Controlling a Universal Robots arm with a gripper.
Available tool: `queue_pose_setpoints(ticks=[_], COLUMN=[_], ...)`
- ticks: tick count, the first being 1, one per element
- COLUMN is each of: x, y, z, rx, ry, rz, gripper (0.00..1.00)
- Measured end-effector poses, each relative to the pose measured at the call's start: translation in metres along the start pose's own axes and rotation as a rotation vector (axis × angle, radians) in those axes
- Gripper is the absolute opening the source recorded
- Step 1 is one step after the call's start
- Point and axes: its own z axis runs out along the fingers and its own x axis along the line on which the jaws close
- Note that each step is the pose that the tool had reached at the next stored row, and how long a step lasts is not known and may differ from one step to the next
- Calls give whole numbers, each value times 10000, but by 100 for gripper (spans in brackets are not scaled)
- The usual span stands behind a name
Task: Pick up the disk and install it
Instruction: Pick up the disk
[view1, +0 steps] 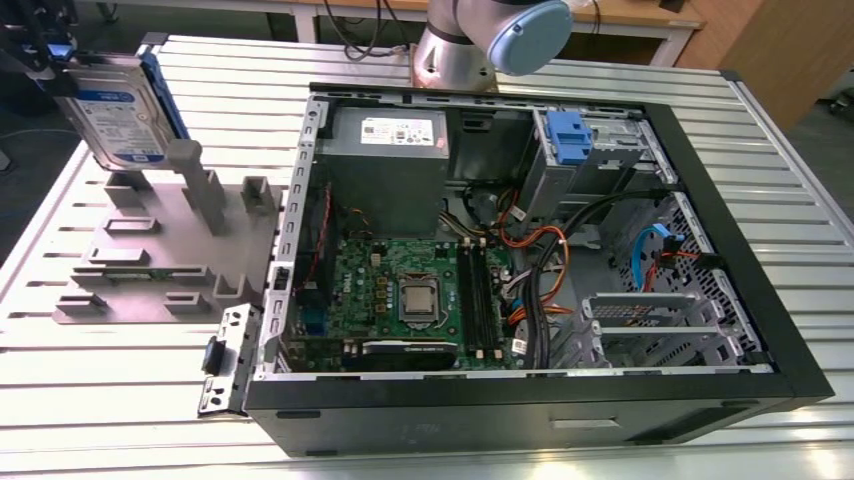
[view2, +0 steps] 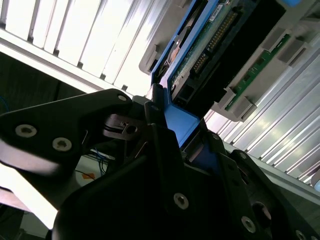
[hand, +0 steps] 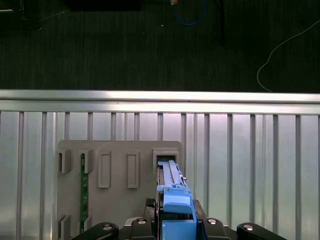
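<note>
One black gripper (view2: 172, 131), jaws clamped on the blue plastic rail (hand: 175, 200) of the flat silver hard disk (view1: 118, 110), holds it upright over the grey slotted stand (view1: 147, 250) beside the open black computer case (view1: 747, 250). Keeping it square to the slot should stop the rails binding.

The disk (view1: 118, 108), silver, white-and-blue labelled and framed in blue plastic, is held raised on edge and slightly tilted, over the bench (view1: 80, 400) corner at the exterior view's upper left.
</note>
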Motion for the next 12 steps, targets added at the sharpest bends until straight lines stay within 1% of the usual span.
queue_pose_setpoints(ticks=[3, 12], x=[0, -1], y=[0, 0], z=[-9, -61], rx=[-1, 1], ry=[3, 41], rz=[-1, 10], gripper=[36, 36])
